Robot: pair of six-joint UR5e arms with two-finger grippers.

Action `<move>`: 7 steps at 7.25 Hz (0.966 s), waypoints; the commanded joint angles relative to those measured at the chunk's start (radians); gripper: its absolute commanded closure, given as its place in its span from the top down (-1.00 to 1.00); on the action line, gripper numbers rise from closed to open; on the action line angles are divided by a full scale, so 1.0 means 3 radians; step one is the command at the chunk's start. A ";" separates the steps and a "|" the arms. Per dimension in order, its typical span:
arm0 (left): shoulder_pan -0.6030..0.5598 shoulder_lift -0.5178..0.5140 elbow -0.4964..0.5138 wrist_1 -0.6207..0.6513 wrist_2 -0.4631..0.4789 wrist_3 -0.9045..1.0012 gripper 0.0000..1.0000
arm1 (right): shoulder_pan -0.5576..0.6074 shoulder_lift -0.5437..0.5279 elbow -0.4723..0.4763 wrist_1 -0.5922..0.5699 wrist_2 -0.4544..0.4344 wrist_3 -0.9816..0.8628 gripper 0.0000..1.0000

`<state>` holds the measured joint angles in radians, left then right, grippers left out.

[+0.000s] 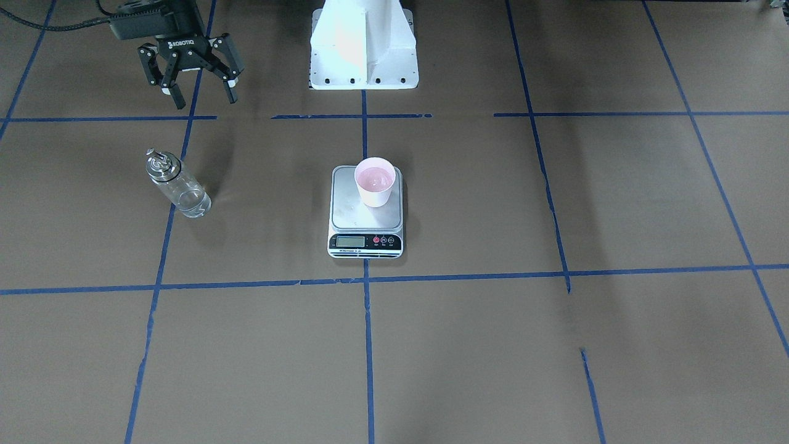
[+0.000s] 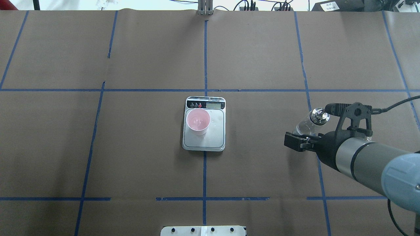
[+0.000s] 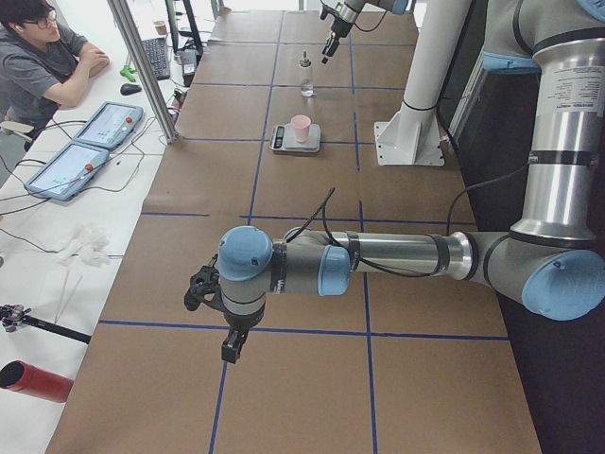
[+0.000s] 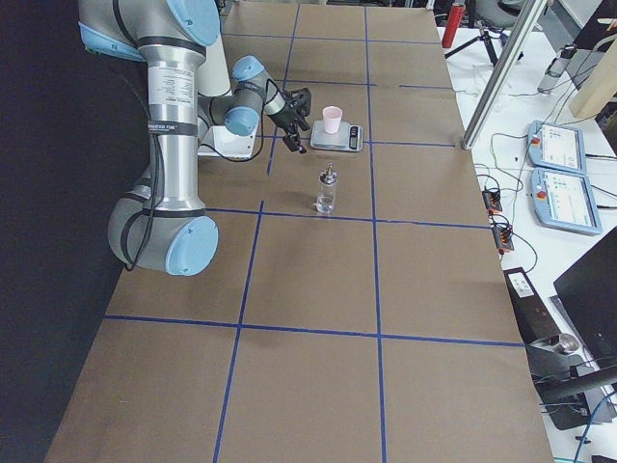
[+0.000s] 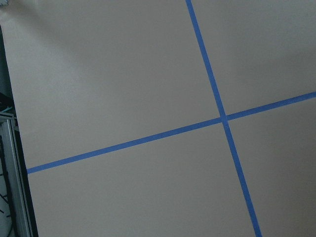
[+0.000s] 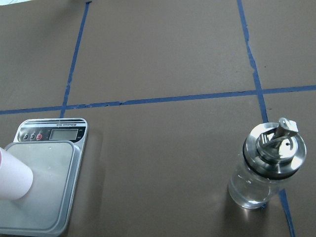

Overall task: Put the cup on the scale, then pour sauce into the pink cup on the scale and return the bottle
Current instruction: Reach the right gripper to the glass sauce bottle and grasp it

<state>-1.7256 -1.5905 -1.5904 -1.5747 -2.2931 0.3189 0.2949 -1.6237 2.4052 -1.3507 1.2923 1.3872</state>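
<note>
While the cup (image 1: 375, 180) is sitting on the scale (image 1: 349, 216) so any pour gets weighed, the right gripper (image 1: 205, 98) is hovering, jaws spread and empty, near the upright bottle (image 1: 177, 185) — standing free on the table, well apart from the scale — and the left gripper (image 3: 231, 348) is hanging far off, its jaws open.

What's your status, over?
Right gripper open, empty, off the bottle. Left gripper far aside, open. Cup on scale, bottle upright on table. Nothing between bottle and scale.

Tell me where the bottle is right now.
In the front-facing view the bottle stands left of the scale, on the robot's right side, near the right end effector.
</note>
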 commanded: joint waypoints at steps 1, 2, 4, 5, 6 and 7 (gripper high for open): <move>0.0025 -0.0001 -0.0072 0.0288 -0.0016 -0.0010 1.00 | -0.0322 -0.0141 -0.0142 0.0227 -0.0526 0.0105 1.00; 0.0030 0.0004 -0.0113 0.0284 -0.0016 -0.0010 1.00 | -0.0445 -0.0151 -0.0310 0.0456 -0.0747 0.0161 1.00; 0.0035 0.0004 -0.0124 0.0259 -0.0021 -0.0004 1.00 | -0.0507 -0.0166 -0.1162 0.1640 -0.1095 0.0116 1.00; 0.0040 0.0004 -0.0139 0.0264 -0.0087 0.0001 1.00 | -0.0523 -0.0273 -0.1292 0.1690 -0.1228 0.0126 1.00; 0.0066 0.0004 -0.0139 0.0259 -0.0108 0.0001 1.00 | -0.0533 -0.0304 -0.1384 0.1690 -0.1290 0.0136 1.00; 0.0081 0.0004 -0.0139 0.0253 -0.0108 -0.0004 1.00 | -0.0533 -0.0284 -0.1537 0.1705 -0.1326 0.0146 1.00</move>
<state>-1.7071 -1.5892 -1.6313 -1.4972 -2.3213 0.3185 0.1369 -1.7068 1.9966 -0.8515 0.9152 1.4278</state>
